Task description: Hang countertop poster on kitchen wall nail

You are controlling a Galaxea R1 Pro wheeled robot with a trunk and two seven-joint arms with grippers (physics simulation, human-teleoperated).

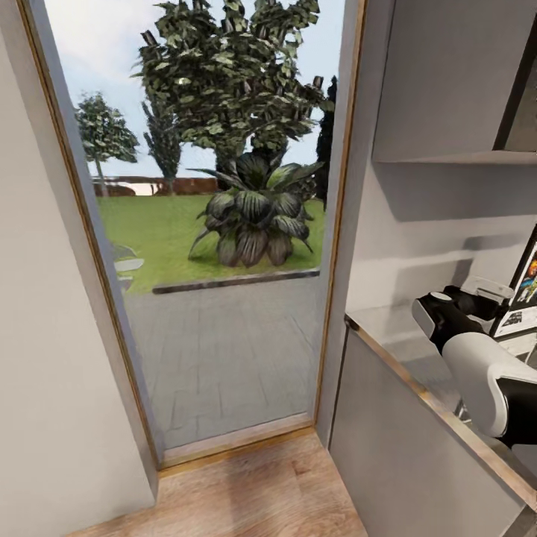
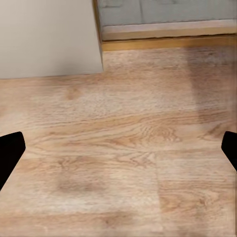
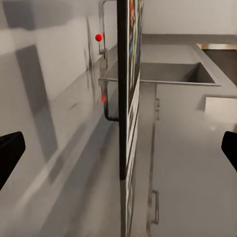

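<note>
Poster handling comes down to a stiff, thin, light framed panel, likely to tip, best pinched across its black frame edge. Going left to right: the left gripper [image 2: 118, 148] hangs over wood floor [image 2: 123, 148], fingers spread wide and empty; a glass door [image 1: 216, 224] shows garden; the poster [image 1: 526, 291] stands upright on the kitchen countertop [image 1: 388, 335], edge-on between the right gripper [image 3: 118, 148] fingers, spread and not touching. No lettering is legible.

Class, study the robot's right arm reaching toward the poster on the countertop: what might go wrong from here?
1. The poster stands edge-on between the open right gripper fingers; a push could topple it.
2. Poster sits at the head view's edge, so aiming is hard.
3. The forearm hangs low over the countertop edge and may bump it.
</note>
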